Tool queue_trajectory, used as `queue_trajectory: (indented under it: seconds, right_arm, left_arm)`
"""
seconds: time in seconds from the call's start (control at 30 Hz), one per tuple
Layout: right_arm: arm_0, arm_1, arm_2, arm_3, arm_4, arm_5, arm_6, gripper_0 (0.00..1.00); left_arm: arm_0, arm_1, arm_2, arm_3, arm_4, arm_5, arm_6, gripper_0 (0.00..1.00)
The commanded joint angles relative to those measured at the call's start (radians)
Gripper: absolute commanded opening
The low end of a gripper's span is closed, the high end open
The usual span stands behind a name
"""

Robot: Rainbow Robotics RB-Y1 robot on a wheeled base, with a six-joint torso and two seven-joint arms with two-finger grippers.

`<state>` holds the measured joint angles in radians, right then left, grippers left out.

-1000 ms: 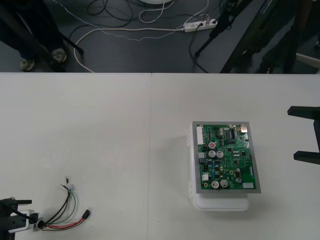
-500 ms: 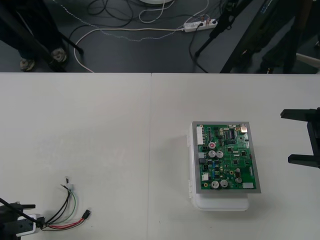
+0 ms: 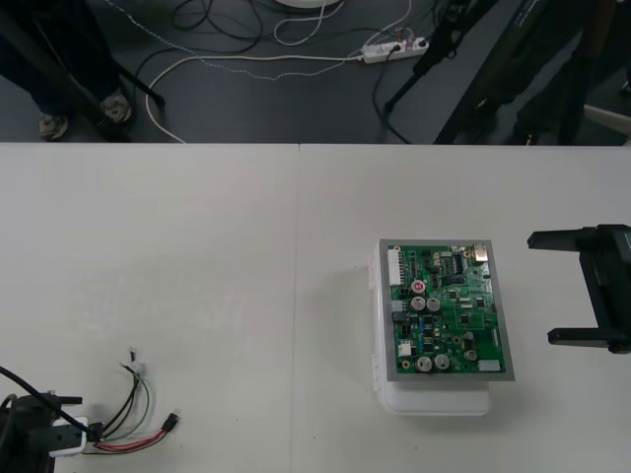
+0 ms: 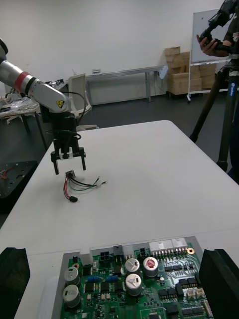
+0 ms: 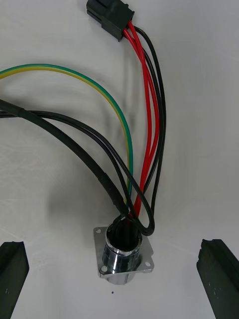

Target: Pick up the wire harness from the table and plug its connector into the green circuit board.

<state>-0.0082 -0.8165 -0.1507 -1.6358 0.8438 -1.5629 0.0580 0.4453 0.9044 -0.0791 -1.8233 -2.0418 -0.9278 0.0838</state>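
Observation:
The wire harness (image 3: 128,422) lies on the table at the front left, its wires fanned out and its black plug (image 3: 173,421) pointing toward the board. My left gripper (image 3: 71,426) is open and straddles the socket end. In the left wrist view, the round metal socket (image 5: 122,250) sits on the table between the two fingers (image 5: 12,271), and red and black wires (image 5: 144,124) run away to the plug (image 5: 110,16). The green circuit board (image 3: 449,310) rests on its white base at centre right. My right gripper (image 3: 562,288) is open just right of the board (image 4: 134,284).
The right wrist view looks across the board to the left gripper (image 4: 67,158) hanging over the harness (image 4: 79,187). A table seam (image 3: 298,296) runs front to back between harness and board. Cables and a power strip (image 3: 392,47) lie on the floor beyond the far edge.
My right gripper has slid left toward the board's right edge. The left gripper has shifted slightly around the socket end; the harness has stayed put.

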Motion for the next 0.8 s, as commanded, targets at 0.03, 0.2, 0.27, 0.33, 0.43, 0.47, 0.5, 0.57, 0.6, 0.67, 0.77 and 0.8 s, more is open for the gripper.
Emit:
queue_trajectory:
  seconds: [0.03,0.2,0.27,0.33,0.43,0.47,0.5,0.57,0.6,0.67,0.77,0.8]
  right_arm:
    - [-0.016,-0.053,0.051,-0.029,-0.026,-0.008,0.068,1.0]
    - [-0.016,-0.075,0.051,-0.048,-0.029,-0.008,0.129,1.0]
    - [-0.018,-0.084,0.051,-0.048,-0.035,-0.008,0.155,1.0]
    - [-0.018,-0.087,0.048,-0.041,-0.049,-0.008,0.183,1.0]
    - [-0.016,-0.087,0.046,-0.016,-0.083,-0.008,0.192,1.0]
    - [-0.016,-0.087,0.048,-0.013,-0.088,-0.008,0.192,1.0]
    - [-0.015,-0.087,0.046,-0.013,-0.094,-0.008,0.194,1.0]
    - [-0.01,-0.087,0.046,-0.012,-0.106,-0.008,0.195,1.0]
    - [-0.004,-0.084,0.045,-0.01,-0.117,-0.008,0.195,1.0]
    - [0.005,-0.064,0.043,0.007,-0.144,-0.008,0.195,1.0]
    - [0.01,-0.038,0.039,0.017,-0.146,-0.008,0.195,1.0]
    - [0.01,-0.033,0.037,0.017,-0.146,-0.008,0.195,1.0]
  left_arm:
    - [-0.031,0.007,-0.051,0.013,-0.021,0.093,-0.076,1.0]
    - [-0.031,0.027,-0.076,0.019,-0.031,0.132,-0.088,1.0]
    - [-0.033,0.034,-0.085,0.024,-0.034,0.147,-0.091,1.0]
    - [-0.033,0.047,-0.099,0.03,-0.037,0.172,-0.098,1.0]
    - [-0.03,0.059,-0.111,0.036,-0.037,0.193,-0.105,1.0]
    - [-0.03,0.06,-0.111,0.036,-0.037,0.195,-0.107,1.0]
    - [-0.028,0.062,-0.111,0.039,-0.038,0.196,-0.11,1.0]
    - [-0.028,0.064,-0.111,0.042,-0.04,0.198,-0.115,1.0]
    - [-0.027,0.064,-0.111,0.045,-0.041,0.199,-0.118,1.0]
    - [-0.028,0.067,-0.114,0.05,-0.044,0.205,-0.122,1.0]
    - [-0.03,0.073,-0.122,0.059,-0.048,0.222,-0.127,1.0]
    - [-0.03,0.073,-0.125,0.061,-0.049,0.228,-0.127,1.0]
